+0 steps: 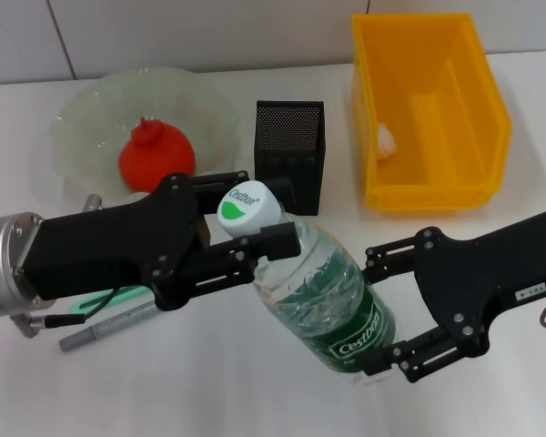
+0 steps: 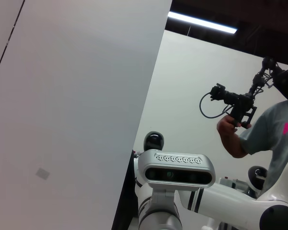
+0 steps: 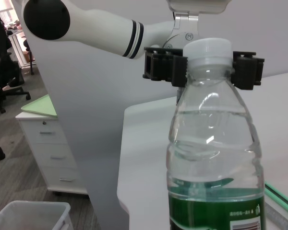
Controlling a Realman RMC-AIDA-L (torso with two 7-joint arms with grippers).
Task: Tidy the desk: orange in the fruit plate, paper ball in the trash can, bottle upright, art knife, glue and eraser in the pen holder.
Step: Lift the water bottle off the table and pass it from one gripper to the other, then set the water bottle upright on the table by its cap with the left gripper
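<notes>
The bottle (image 1: pixel 323 291) is being held at the centre of the head frame, tilted, its neck clamped by the left gripper (image 1: pixel 255 238) and its base clasped by the right gripper (image 1: pixel 382 309). The orange (image 1: pixel 156 157) is lying in the plate (image 1: pixel 82 123), upper left.

Bottle (image 1: pixel 323 291) fills bench (image 1: pixel 209 382) centre, left gripper (image 1: pixel 255 238) at its neck, right gripper (image 1: pixel 375 309) at its base. Pen holder (image 1: pixel 289 155) stands just behind. Open bench between pen holder and trash can (image 1: pixel 428 114).
</notes>
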